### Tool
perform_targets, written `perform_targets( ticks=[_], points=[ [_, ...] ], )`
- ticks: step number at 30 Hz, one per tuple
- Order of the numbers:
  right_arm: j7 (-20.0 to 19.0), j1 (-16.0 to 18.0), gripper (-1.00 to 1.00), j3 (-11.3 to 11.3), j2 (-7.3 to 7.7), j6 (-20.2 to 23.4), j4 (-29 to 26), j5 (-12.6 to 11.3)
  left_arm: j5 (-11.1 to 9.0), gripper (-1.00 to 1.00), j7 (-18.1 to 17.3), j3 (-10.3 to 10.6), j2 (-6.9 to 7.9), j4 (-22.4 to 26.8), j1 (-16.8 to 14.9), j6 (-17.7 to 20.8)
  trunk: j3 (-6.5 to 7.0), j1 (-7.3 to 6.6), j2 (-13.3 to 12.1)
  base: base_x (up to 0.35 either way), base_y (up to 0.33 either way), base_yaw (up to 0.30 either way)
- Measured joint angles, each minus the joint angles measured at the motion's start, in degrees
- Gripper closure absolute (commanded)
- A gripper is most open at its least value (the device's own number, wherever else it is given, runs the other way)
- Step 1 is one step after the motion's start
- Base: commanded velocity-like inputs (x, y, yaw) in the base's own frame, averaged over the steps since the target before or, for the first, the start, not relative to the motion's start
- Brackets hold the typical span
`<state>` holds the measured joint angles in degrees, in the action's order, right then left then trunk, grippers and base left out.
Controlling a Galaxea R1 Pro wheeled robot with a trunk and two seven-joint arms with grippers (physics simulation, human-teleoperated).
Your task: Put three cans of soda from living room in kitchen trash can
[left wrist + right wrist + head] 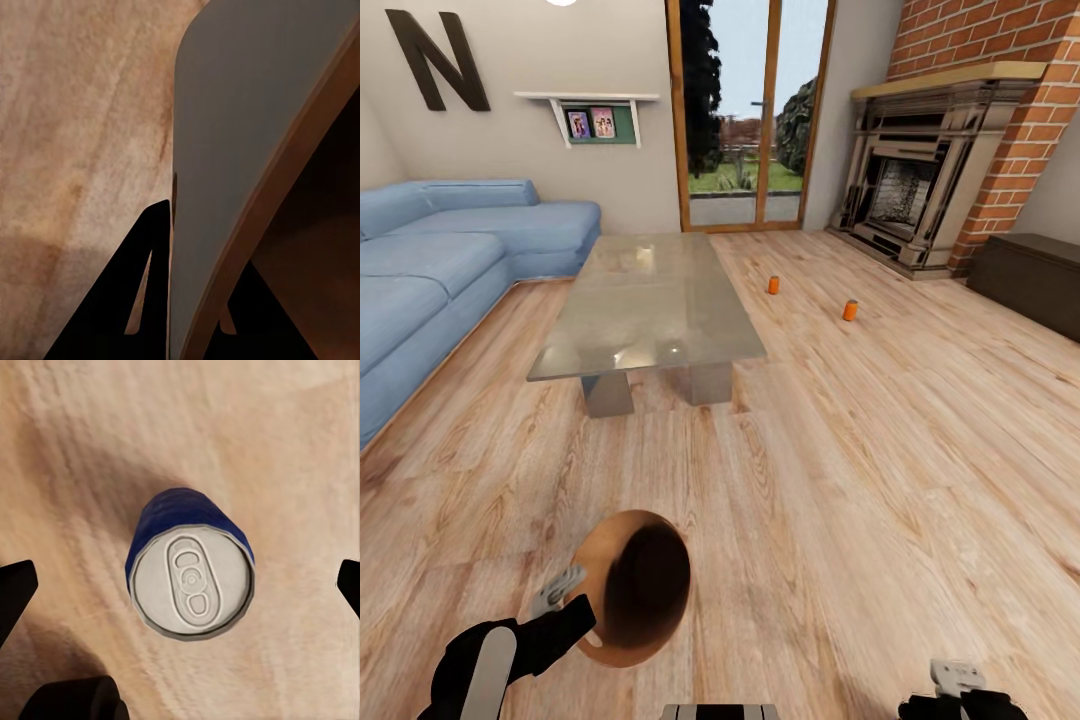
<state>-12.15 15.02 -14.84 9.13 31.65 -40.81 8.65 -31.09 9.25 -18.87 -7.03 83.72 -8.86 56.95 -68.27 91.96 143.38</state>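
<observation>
Two orange soda cans stand on the wood floor to the right of the table, one (pixel 773 285) nearer the table and one (pixel 850 310) to its right; the third can is blue and in my right wrist view. The coppery trash can (pixel 635 590) hangs tilted at the lower left, dark mouth towards me, with my left gripper (pixel 565 590) shut on its rim. In the left wrist view the bin's wall (pixel 247 112) runs between the black fingers (pixel 142 285). My right gripper (pixel 957 680) is open; in its wrist view a blue can with a grey top (pixel 191 585) stands upright on the floor between the spread fingertips (pixel 15 592).
A low glass-topped table (pixel 645 300) stands ahead, with the blue sofa (pixel 440 250) to its left. The brick fireplace (pixel 920 190) and a dark chest (pixel 1030 280) line the right side. Glass doors (pixel 750 120) are at the back. Bare plank floor lies between me and the orange cans.
</observation>
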Motion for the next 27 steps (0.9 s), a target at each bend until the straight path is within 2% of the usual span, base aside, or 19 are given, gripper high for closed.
perform_targets(
  ticks=[8, 27],
  points=[
    [-0.05, 0.09, -1.0, 0.09, 0.05, -2.24, 2.92, -0.05, 0.03, 1.0, 0.0, 0.0, 0.0, 0.03, 0.0, 0.0, 0.0, 0.0, 0.0, 0.0, 0.0, 0.0],
    [-0.62, 0.1, -1.0, 0.13, 0.37, -2.25, 1.78, -0.19, 0.01, 1.0, 0.0, 0.0, 0.0, 0.06, 0.0, 0.0, -0.17, 0.0, 0.0, 0.0, 0.0, 0.0]
  ],
)
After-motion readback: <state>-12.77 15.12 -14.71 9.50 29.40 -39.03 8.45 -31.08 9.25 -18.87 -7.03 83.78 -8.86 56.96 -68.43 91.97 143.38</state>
